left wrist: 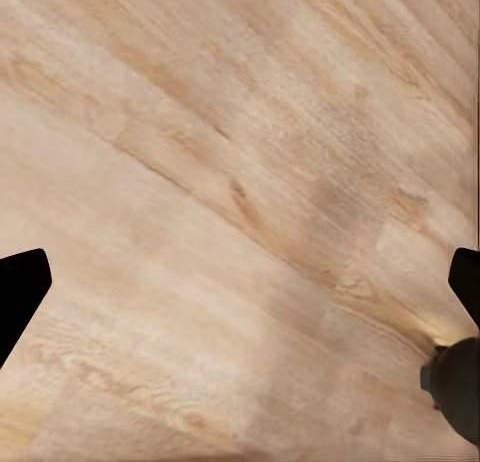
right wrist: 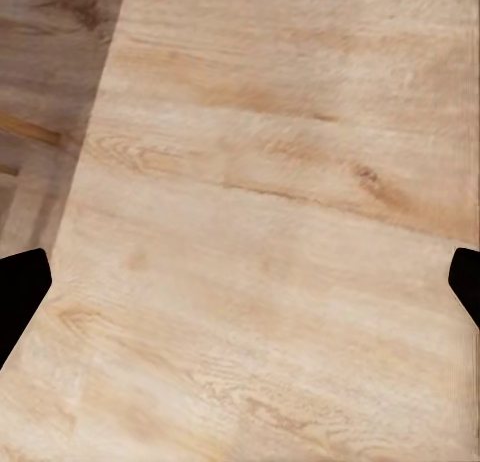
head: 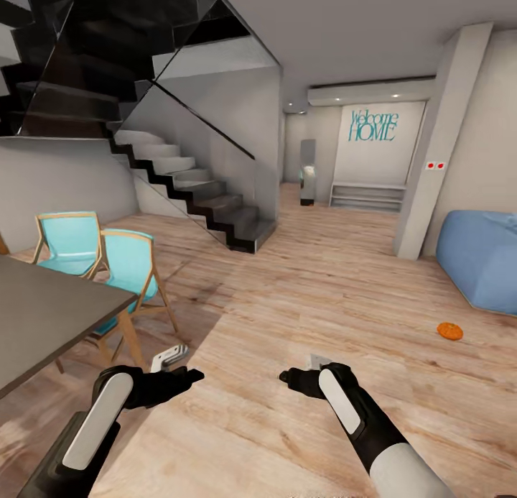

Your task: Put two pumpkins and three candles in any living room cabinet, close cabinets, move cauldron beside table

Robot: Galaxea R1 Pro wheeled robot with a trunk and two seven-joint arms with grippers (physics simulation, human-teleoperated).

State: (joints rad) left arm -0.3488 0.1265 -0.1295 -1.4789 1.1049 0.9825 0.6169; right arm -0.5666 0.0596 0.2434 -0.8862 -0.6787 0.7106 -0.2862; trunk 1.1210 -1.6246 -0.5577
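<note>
Far left: dark grey dining table [head: 43, 311], two turquoise chairs [head: 126, 264] tucked beside it. Behind, a black staircase [head: 194, 189] climbing leftward. Low in front, left gripper [head: 172, 356] over bare wood floor [head: 287, 282], fingers [left wrist: 20, 292] spread wide, nothing between. Right gripper [head: 316, 361] likewise spread and empty above the planks. Farther right, one orange pumpkin [head: 449, 330] lying on the floor near a blue beanbag [head: 481, 257].

A home: staircase [head: 194, 189], dining table [head: 43, 318] with turquoise chairs [head: 129, 268], "Welcome HOME" wall lettering [head: 373, 126].
</note>
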